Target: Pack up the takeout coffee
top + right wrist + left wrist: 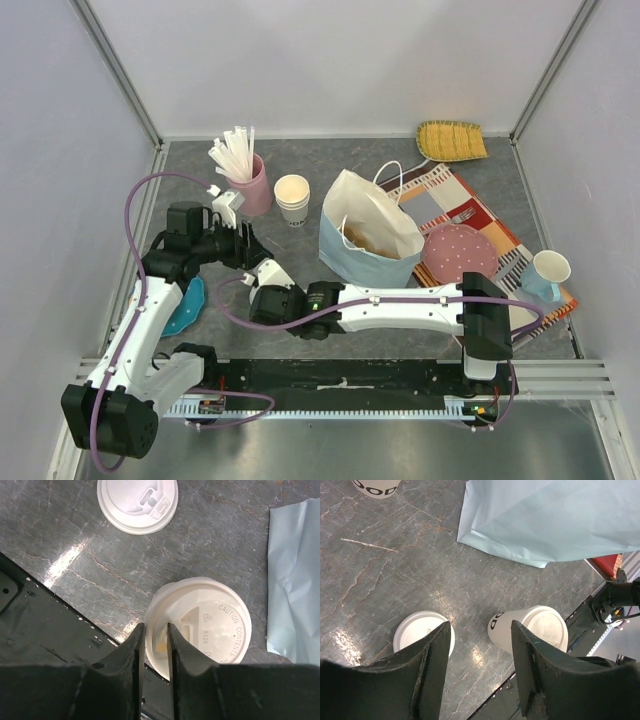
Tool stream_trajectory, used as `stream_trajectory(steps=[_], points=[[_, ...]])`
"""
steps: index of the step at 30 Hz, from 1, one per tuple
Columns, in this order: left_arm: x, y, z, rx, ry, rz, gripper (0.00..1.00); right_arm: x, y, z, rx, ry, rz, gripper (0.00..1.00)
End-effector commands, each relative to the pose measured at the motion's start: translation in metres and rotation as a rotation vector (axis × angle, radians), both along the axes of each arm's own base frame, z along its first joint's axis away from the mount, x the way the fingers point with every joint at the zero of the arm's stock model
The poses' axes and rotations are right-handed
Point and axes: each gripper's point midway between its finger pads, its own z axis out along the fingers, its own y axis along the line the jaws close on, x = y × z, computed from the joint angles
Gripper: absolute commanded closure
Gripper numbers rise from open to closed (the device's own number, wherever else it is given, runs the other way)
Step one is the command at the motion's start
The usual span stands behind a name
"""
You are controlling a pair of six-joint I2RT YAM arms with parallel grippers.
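Observation:
The takeout coffee point(210, 625), a white paper cup with a round white lid, stands near the black front rail. It also shows in the left wrist view point(530, 627). My right gripper point(155, 629) is closing on the lid's rim, one finger inside it and one outside. My left gripper point(481, 630) is open and empty above the table, between the loose flat lid point(415, 630) and the coffee. In the top view the right gripper point(258, 295) hides the cup, and the left gripper point(250, 250) is just behind it. The open pale blue paper bag point(365, 240) stands to the right.
A stack of lidless cups point(292, 198) and a pink cup of straws point(248, 180) stand behind. A pink plate point(458, 250), a blue mug point(548, 272) and a fork lie on a striped mat. There is a yellow basket point(452, 140) and a blue object point(185, 305).

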Motion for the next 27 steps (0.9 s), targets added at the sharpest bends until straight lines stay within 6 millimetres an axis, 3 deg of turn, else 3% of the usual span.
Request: stream_trajectory(steps=[1, 14, 27], points=[[0.001, -0.003, 0.009, -0.033, -0.022, -0.002, 0.42, -0.002, -0.005, 0.001, 0.008, 0.023, -0.007, 0.75], [0.002, -0.004, 0.010, -0.037, -0.020, -0.008, 0.42, -0.001, -0.005, 0.022, 0.052, 0.010, 0.006, 0.92], [0.002, -0.006, 0.011, -0.042, -0.020, -0.016, 0.42, 0.000, -0.009, 0.021, 0.030, 0.003, 0.034, 0.94]])
